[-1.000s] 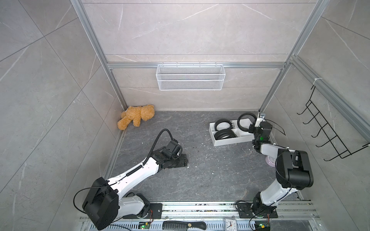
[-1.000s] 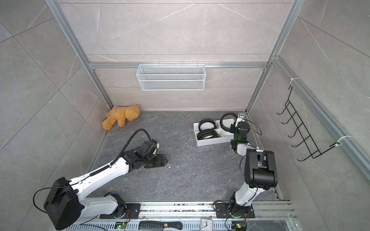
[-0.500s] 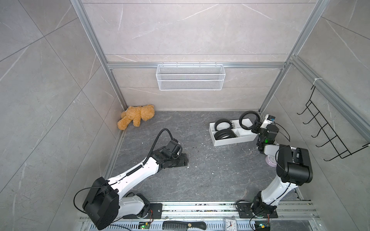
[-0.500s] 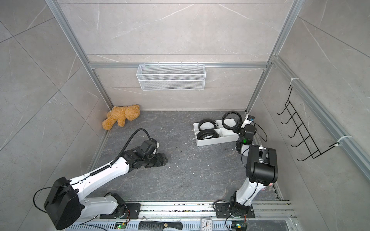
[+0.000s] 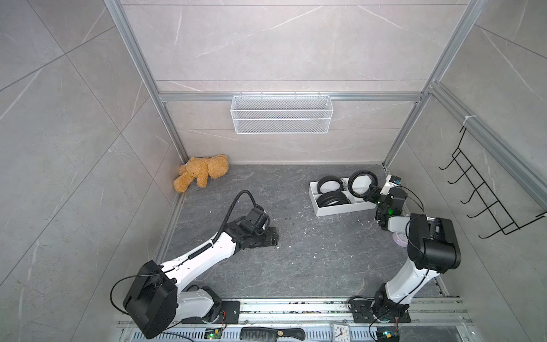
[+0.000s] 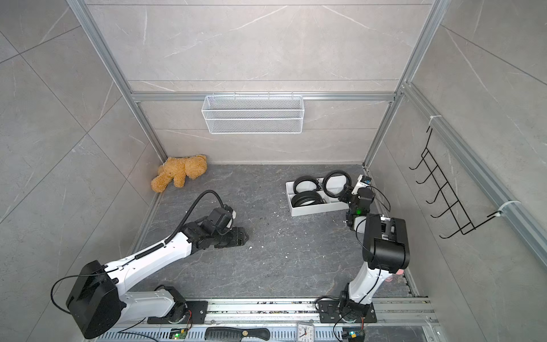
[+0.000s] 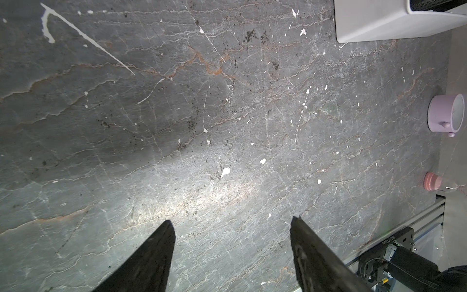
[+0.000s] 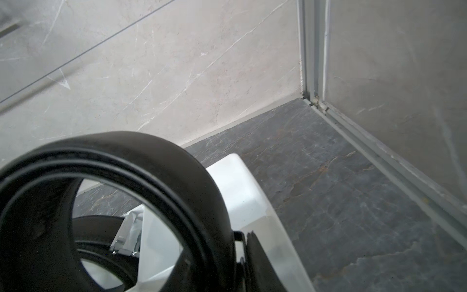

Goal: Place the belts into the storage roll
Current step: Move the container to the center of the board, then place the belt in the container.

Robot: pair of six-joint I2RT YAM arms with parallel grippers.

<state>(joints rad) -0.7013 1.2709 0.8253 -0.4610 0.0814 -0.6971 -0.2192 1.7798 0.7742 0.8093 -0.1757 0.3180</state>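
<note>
The storage roll, a white divided tray (image 5: 340,209) (image 6: 313,210), lies at the back right. Two coiled black belts sit in its left compartments, one behind (image 5: 328,185) and one in front (image 5: 333,199). A third coiled belt (image 5: 362,183) (image 6: 337,183) stands on edge over the tray's right part, with my right gripper (image 5: 373,197) (image 8: 227,247) shut on its rim. In the right wrist view this coil (image 8: 177,177) hides one finger. My left gripper (image 5: 273,237) (image 7: 232,227) hangs open over bare floor mid-left, with nothing between its fingers.
A teddy bear (image 5: 201,174) lies in the back left corner. A wire basket (image 5: 281,118) hangs on the back wall and a black hook rack (image 5: 488,201) on the right wall. A lilac cup (image 7: 447,116) and a pink bottle (image 7: 433,183) stand by the right wall.
My right gripper with its belt coil swung slightly right, then came back left and a little lower over the tray's right end. The left arm has stayed still.
</note>
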